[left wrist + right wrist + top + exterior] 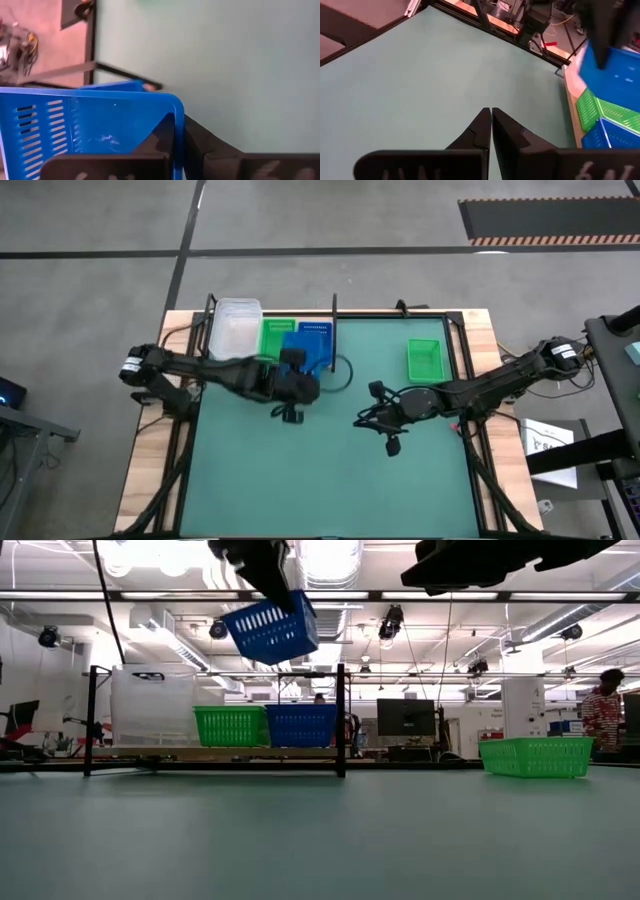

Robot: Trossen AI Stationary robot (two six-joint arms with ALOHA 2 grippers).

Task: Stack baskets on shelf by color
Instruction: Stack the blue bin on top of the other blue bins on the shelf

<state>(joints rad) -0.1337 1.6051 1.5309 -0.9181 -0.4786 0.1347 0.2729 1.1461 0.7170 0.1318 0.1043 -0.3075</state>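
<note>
My left gripper (272, 585) is shut on a blue basket (270, 628), held high above the mat near the shelf; it also shows in the left wrist view (90, 127). The shelf (215, 753), a light-wood board with black uprights, stands at the mat's far left. On the board stand clear baskets (152, 705), a green basket (230, 725) and a blue basket (302, 725). Another green basket (425, 358) sits on the mat at the far right. My right gripper (491, 117) is shut and empty above the mat's middle (365, 418). My left gripper pinches one wall of the blue basket near a rounded corner of its rim (176, 112), one finger (161, 135) inside the basket and one (202, 142) outside. It comes from above. The basket hangs tilted below the gripper, clear of the shelf and mat.
The green mat (330, 480) covers most of the table, with open room at the near side and middle. Black frame rails run along the table's sides (470, 380). A person (603, 705) stands in the room beyond the table's right end.
</note>
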